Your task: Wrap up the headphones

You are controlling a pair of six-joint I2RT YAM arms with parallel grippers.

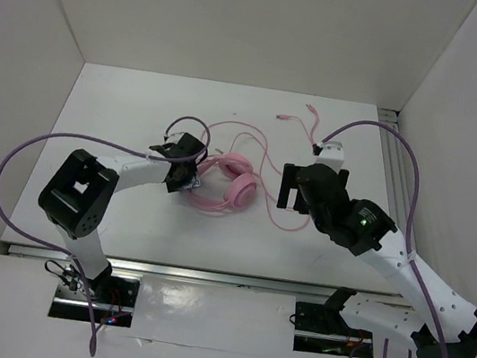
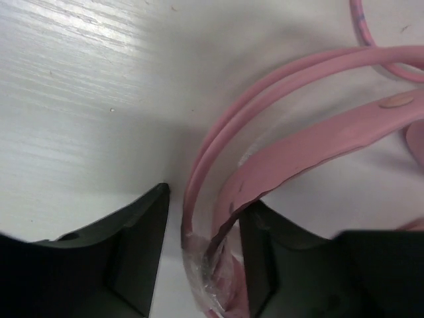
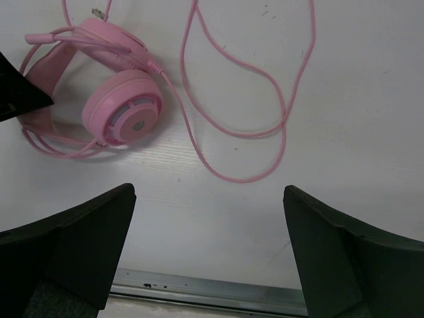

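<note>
While the pink headphones (image 1: 230, 189) lie in the middle of the white table (image 1: 123, 106), left gripper (image 2: 204, 199) fingers spread around the thin headband (image 2: 311, 142), small gap on one side, right gripper (image 3: 209, 192) fingers wide apart, near the loose cord (image 3: 265, 129).

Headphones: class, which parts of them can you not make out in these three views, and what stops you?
Top view: the left hand covers one end of the headphones; the cord plugs are too small to read.
Left wrist view: both ear cups are cut off by the frame edge; only the headband, part of the cord and a sliver of an ear cup show.
Right wrist view: the cord runs off the top edge.
</note>
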